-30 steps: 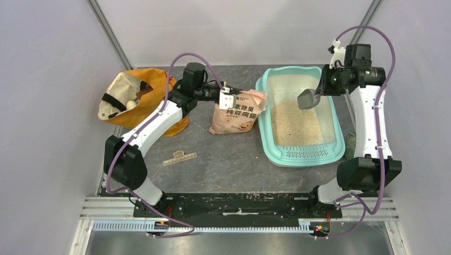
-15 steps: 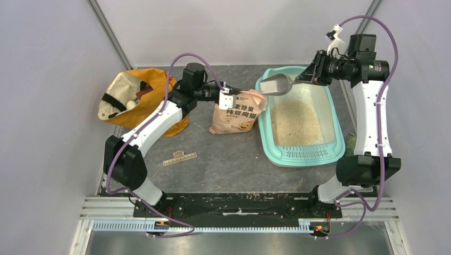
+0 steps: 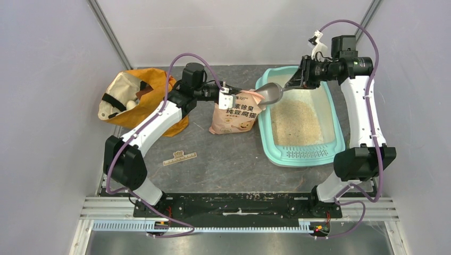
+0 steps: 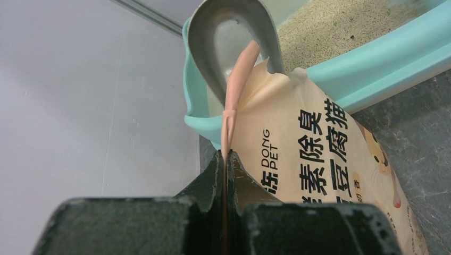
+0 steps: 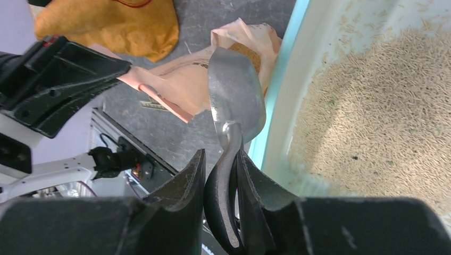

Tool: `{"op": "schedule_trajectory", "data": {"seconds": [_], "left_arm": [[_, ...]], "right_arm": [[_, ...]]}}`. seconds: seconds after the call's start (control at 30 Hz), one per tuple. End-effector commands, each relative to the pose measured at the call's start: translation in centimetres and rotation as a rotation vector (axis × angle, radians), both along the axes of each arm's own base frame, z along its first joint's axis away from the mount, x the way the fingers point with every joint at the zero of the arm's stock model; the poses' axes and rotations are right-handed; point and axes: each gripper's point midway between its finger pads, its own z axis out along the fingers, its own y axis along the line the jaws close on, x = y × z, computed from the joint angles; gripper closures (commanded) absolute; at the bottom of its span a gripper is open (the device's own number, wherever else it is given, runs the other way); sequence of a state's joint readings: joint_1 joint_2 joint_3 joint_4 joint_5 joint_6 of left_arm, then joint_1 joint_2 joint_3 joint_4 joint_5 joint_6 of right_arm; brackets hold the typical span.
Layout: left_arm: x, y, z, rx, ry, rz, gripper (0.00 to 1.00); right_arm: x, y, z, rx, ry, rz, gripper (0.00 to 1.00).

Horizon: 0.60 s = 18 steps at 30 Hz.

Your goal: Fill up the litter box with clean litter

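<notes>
- We judge the step in hand to be loading the scoop (image 5: 236, 95) from the pouch (image 3: 236, 114). The bowl sits at the pouch's open mouth, just ahead of the right pincer (image 5: 228, 159), and looks empty.
- To do it well, we should tip the bowl down into the mouth, draw it up level, then lift it over the near rim without catching the flap.
- The right pincer is partly closed, grasping the scoop's thin handle between its fingers.
- The left pincer (image 4: 224, 159) is clenched flat on the pouch's pink top flap, which rises straight ahead of its tips and holds the mouth up.
- The litter box (image 5: 282, 79) lies just to the right of the right pincer's tips, and clean litter (image 5: 383, 106) covers much of its floor.
</notes>
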<state>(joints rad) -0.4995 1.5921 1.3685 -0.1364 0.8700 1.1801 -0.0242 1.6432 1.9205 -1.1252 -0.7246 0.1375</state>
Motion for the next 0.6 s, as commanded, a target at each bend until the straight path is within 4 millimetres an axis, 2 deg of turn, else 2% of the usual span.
{"op": "schedule_trajectory", "data": {"seconds": [0.0, 0.2, 0.43, 0.57], "left_arm": [[-0.6, -0.4, 3.6, -0.066, -0.127, -0.054, 0.98], [-0.6, -0.3, 3.5, -0.063, -0.129, -0.045, 0.98], [-0.8, 0.0, 3.3, -0.057, -0.152, -0.038, 0.98], [-0.8, 0.2, 3.1, -0.056, -0.165, -0.029, 0.98]], "right_arm": [[-0.4, 0.9, -0.9, -0.102, -0.021, 0.040, 1.00], [-0.2, 2.8, -3.3, -0.235, 0.017, 0.104, 1.00], [2.6, 5.5, -5.4, -0.303, 0.040, 0.067, 1.00], [3.3, 7.4, -7.1, -0.327, 0.088, 0.031, 1.00]]}}
